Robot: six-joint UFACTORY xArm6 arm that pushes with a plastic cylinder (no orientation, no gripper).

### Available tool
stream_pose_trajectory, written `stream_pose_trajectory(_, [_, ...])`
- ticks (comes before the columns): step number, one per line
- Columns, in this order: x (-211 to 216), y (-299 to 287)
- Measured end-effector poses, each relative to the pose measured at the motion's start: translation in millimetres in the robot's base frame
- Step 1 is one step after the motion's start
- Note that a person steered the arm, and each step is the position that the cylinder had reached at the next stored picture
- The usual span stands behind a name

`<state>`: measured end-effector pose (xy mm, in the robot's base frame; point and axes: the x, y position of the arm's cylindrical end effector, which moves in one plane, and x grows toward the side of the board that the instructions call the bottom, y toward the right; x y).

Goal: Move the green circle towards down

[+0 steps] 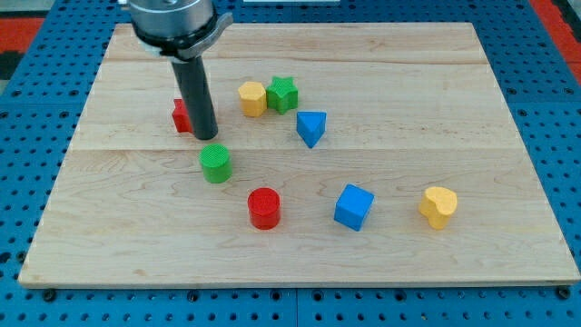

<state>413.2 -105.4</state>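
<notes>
Red cylinder (264,208) below green circle (216,164)

- red cylinder (264,208) near the counter's (472,254) bottom middle
- blue cube (353,207), yellow heart (438,205) to its right
- blue triangle (311,127)
- yellow block (252,98) touching green star (283,94)
- red block (182,115), partly hidden

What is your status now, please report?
My tip just above the green circle, on its top side. Red cylinder sits lower right of it; straight down looks free.
</notes>
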Motion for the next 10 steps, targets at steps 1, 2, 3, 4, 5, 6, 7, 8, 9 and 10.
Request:
stream_pose_trajectory(1, [28.1,31.4])
stream_pose_trajectory(2, [42.3,-6.6])
stream_pose_trajectory(3, [58.1,-15.7])
stream_pose_trajectory(4, [68.1,-27.4])
stream_pose_trajectory(5, [84.7,-38.3])
stream_pose_trajectory(6, [91.9,-59.6])
stream_pose_trajectory(7, [51.7,-68.1])
stream_pose_trajectory(8, [66.0,-46.1])
stream_pose_trajectory(9, [62.3,-13.6])
stream_pose_trajectory(10, [62.3,-12.8])
